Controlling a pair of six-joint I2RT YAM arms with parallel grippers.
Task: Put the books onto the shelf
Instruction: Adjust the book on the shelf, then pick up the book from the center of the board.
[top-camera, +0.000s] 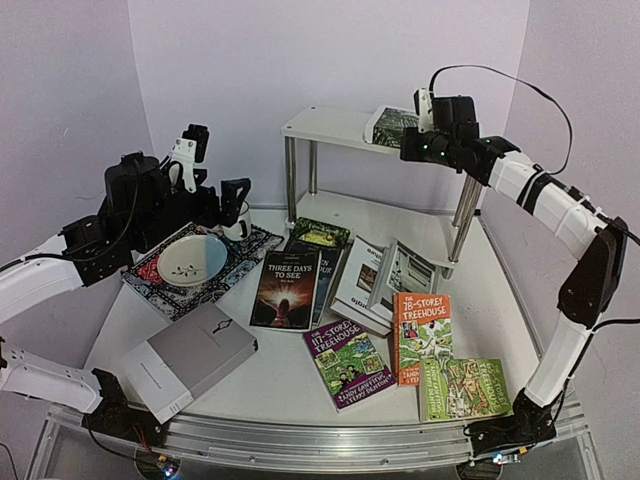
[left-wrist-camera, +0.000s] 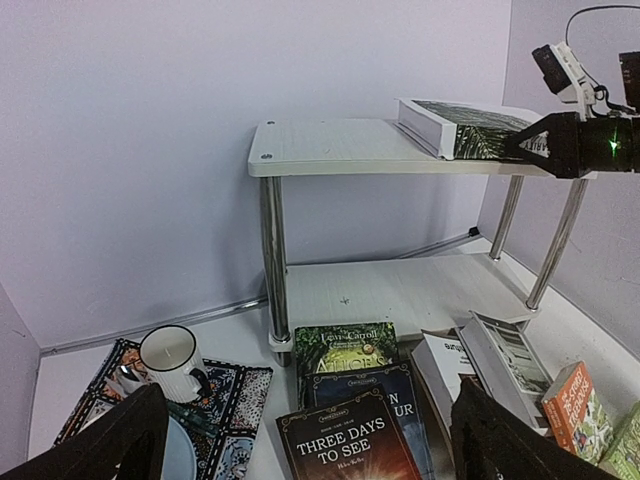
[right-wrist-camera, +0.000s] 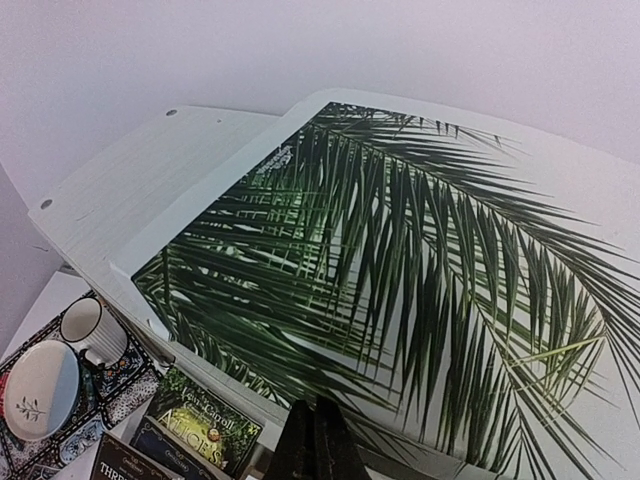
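Note:
The white shelf (top-camera: 325, 125) (left-wrist-camera: 340, 148) stands at the back on chrome legs. A palm-leaf book (top-camera: 392, 124) (right-wrist-camera: 400, 260) (left-wrist-camera: 465, 127) lies flat on its top board. My right gripper (top-camera: 412, 148) (right-wrist-camera: 318, 440) is shut, its tips against that book's near edge, with nothing between them. More books lie on the table: "Three Days to See" (top-camera: 287, 290) (left-wrist-camera: 350, 445), the Alice book (top-camera: 320, 233) (left-wrist-camera: 345, 350), white books (top-camera: 385, 280), a purple Treehouse (top-camera: 348, 362), an orange one (top-camera: 423, 335), a green one (top-camera: 463, 388) and a grey hardback (top-camera: 190, 360). My left gripper (top-camera: 215, 195) (left-wrist-camera: 310, 440) hangs open and empty above the mat.
A patterned mat (top-camera: 245, 250) at the left carries a pale bowl (top-camera: 193, 258) and a white mug (top-camera: 237, 225) (left-wrist-camera: 172, 362). Walls close in behind and beside the shelf. The shelf's lower board (left-wrist-camera: 400, 290) is bare.

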